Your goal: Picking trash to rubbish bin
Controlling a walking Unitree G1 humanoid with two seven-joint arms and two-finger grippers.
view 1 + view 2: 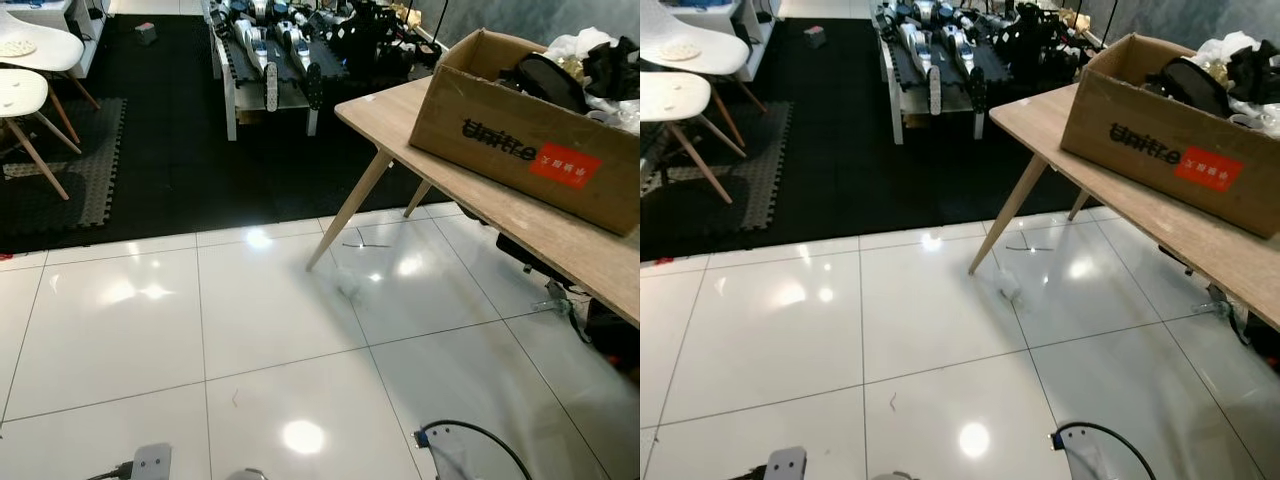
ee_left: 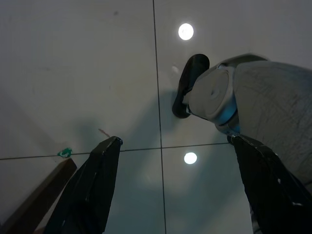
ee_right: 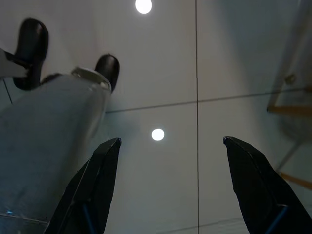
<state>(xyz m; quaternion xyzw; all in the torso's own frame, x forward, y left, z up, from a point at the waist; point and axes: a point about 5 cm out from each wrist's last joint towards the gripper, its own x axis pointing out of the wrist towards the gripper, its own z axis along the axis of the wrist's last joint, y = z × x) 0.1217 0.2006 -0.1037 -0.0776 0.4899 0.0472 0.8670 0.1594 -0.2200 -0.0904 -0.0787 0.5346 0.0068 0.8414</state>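
A small pale crumpled piece of trash (image 1: 347, 285) lies on the white tiled floor beside the foot of the wooden table's front leg (image 1: 345, 215). My left gripper (image 2: 174, 140) hangs open over bare tiles, next to my grey leg and black foot (image 2: 189, 85). On the other side, my right gripper (image 3: 170, 141) is also open above the floor, with nothing between its fingers. Both hang well short of the trash.
A wooden table (image 1: 520, 215) on slanted legs runs along the right, with a cardboard box (image 1: 520, 135) full of items on it. Cables and clutter (image 1: 560, 300) lie under it. Black mats, white chairs (image 1: 25, 95) and a low rack of equipment (image 1: 275, 55) stand at the back.
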